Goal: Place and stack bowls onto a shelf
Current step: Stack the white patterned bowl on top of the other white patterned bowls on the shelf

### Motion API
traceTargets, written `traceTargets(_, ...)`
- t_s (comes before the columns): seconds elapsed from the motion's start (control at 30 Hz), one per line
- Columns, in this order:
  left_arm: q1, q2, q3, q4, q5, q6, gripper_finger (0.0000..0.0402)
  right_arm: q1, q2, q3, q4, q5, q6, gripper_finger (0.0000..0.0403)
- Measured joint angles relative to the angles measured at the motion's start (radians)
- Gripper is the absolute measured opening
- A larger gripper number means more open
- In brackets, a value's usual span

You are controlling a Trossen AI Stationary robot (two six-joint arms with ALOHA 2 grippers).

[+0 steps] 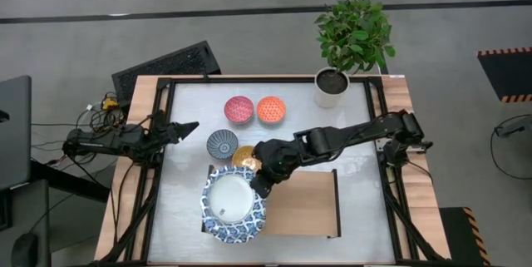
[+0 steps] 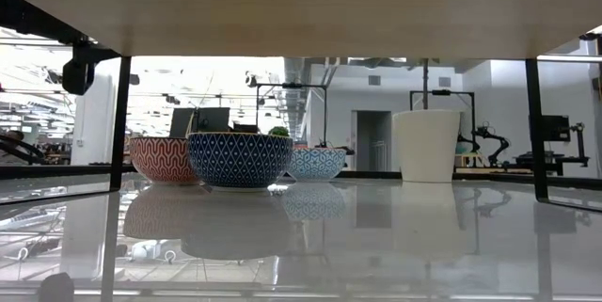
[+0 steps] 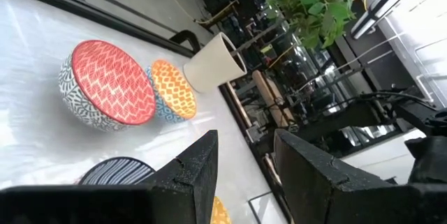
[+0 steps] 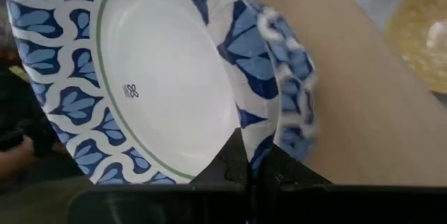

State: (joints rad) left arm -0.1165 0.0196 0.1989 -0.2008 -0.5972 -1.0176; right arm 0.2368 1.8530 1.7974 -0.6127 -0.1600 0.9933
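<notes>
My right gripper (image 1: 259, 187) is shut on a large blue-and-white bowl (image 1: 228, 199) with a white inside. This bowl sits over a second large blue-and-white bowl (image 1: 241, 229) at the left end of the light-wood shelf (image 1: 303, 207). Behind them on the table stand the pink-red (image 1: 238, 109), orange (image 1: 271, 109) and dark blue-grey (image 1: 222, 144) bowls. A yellow bowl (image 1: 243, 157) is partly hidden by my right gripper. My left gripper (image 1: 189, 127) waits open at the table's left edge, holding nothing. My right gripper pinches the upper large bowl's rim (image 4: 241, 123) on the side nearest the arm. One finger is inside the bowl and one outside. The fingers slant down from the table's far right. Whether the bowl rests in the lower bowl (image 4: 293, 91), I cannot tell.
A white pot (image 1: 331, 86) with a green plant stands at the table's far right. The shelf's board right of the large bowls is bare. Black frame rails run along the table's left (image 1: 158, 175) and right (image 1: 384, 175) sides.
</notes>
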Motion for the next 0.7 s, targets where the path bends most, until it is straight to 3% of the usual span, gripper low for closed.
traceTargets(0.3, 0.000, 0.000, 0.000, -0.014, 0.016, 0.000, 0.0128, -0.010, 0.001, 0.001, -0.045, 0.001, -0.005, 0.0041)
traceTargets(0.7, 0.000, 0.000, 0.000, -0.020, 0.016, 0.008, 0.0128, -0.007, 0.001, 0.001, -0.048, -0.078, -0.026, 0.0107)
